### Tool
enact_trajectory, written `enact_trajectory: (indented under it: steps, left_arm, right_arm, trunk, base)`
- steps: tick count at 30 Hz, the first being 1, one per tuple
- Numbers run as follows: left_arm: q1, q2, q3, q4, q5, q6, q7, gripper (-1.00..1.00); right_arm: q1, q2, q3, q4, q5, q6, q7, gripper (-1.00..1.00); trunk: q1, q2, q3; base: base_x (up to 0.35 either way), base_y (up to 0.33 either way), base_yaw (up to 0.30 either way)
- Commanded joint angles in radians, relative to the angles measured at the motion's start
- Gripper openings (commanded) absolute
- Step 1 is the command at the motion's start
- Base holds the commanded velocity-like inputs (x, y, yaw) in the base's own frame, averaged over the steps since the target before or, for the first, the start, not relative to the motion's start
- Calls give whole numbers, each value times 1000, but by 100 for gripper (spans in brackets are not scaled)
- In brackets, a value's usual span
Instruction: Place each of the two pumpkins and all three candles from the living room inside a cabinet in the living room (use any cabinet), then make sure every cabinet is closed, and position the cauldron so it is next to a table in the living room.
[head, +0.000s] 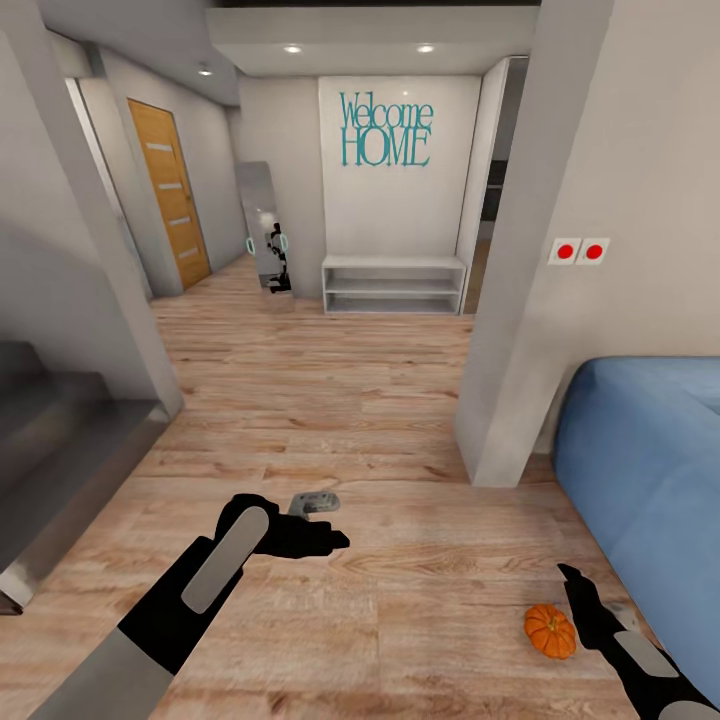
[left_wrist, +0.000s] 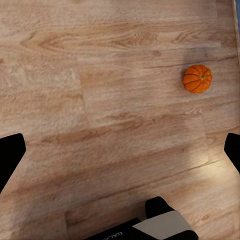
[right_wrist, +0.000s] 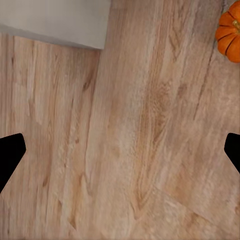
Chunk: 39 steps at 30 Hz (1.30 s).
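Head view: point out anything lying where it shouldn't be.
One pumpkin sits loose on the wooden floor, stem up, beside the blue sofa and just left of the right gripper. Nothing looks spilled or damaged.

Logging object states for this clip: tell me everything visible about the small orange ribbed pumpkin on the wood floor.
The small orange ribbed pumpkin is bright, smooth-skinned and round, with deep ribs and a short brownish stem showing in the left wrist view. It sits on the light wood plank floor, near the blue sofa and just beside the right gripper. Nothing grips it; both grippers look open and empty.
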<state>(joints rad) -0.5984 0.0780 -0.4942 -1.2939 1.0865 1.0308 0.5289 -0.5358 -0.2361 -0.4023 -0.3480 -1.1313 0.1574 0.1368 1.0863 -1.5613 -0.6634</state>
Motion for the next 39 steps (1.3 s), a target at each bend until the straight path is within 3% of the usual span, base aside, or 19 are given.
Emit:
enact_trajectory:
  steps: [1, 5, 11, 21, 32, 39]
  left_arm:
    - [-1, 1, -2, -1, 10, 0, 10, 100]
    - [-4, -14, -2, 16, -7, -5, 20, 100]
    - [-8, -31, -1, 50, -38, -10, 25, 100]
    - [-9, -33, -1, 64, -41, -11, 25, 100]
    - [-9, -29, 0, 65, -41, -9, -39, 100]
    - [-9, -25, 2, 64, -42, 1, -69, 100]
  right_arm:
    - [-1, 0, -7, 0, -5, 6, 3, 100]
    - [-2, -3, 9, -9, -6, -6, -14, 100]
    - [-1, -13, -3, -42, -7, -16, -47, 100]
    - [-1, -14, -6, -64, -8, -18, -45, 100]
    - [0, -15, -5, -56, -9, -13, 13, 100]
    - [1, -22, -27, -41, -9, 103, 111, 100]
  trunk:
    - [0, 0, -1]
    - [11, -21, -10]
    - [34, -63, -29]
    - [73, -133, -60]
    - [115, -210, -95]
    - [142, -259, -117]
  base:
    - [0, 0, 0]
    - [0, 0, 0]
    - [0, 0, 0]
    - [0, 0, 0]
    - [0, 0, 0]
    - [0, 0, 0]
